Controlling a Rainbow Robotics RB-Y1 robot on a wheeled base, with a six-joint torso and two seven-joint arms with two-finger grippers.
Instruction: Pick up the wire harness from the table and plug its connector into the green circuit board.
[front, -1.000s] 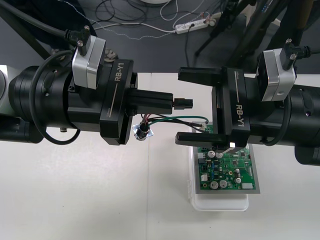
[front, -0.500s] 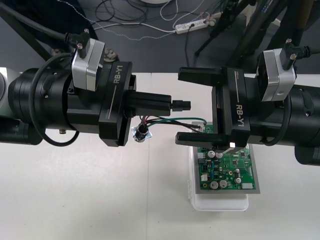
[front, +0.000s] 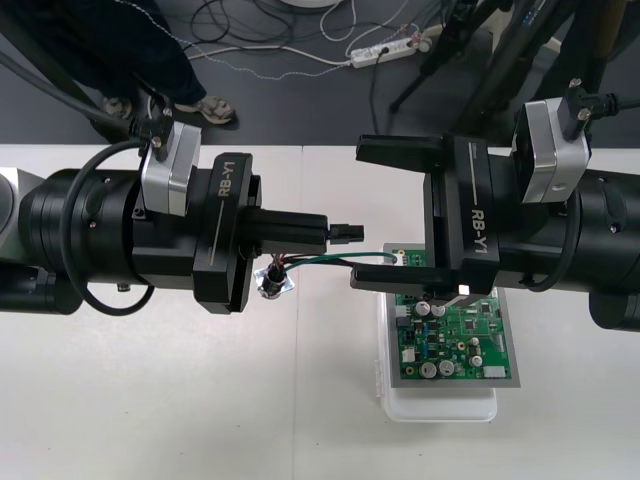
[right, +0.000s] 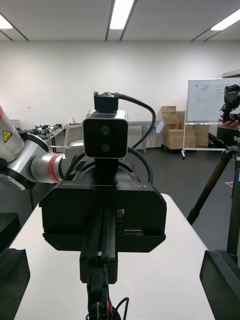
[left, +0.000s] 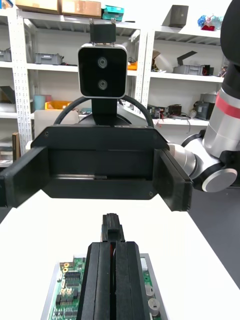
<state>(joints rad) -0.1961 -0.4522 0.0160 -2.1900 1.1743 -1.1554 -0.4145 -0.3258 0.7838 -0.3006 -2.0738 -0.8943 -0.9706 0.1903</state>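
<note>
The left gripper (front: 325, 232) pinches the wire harness's black plug (front: 347, 233) above the table (front: 150, 400), off the far left corner of the green circuit board (front: 455, 345); the right gripper (front: 395, 213) stands wide open opposite. The sagging wires (front: 340, 259) could catch its near finger, tugging the plug askew

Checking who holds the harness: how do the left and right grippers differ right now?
The left gripper is shut, pinching the harness's black plug; the right gripper stands wide open and holds nothing. The left hangs over bare table beside the green circuit board; the right reaches over the board's far edge. Both point level at each other.
</note>
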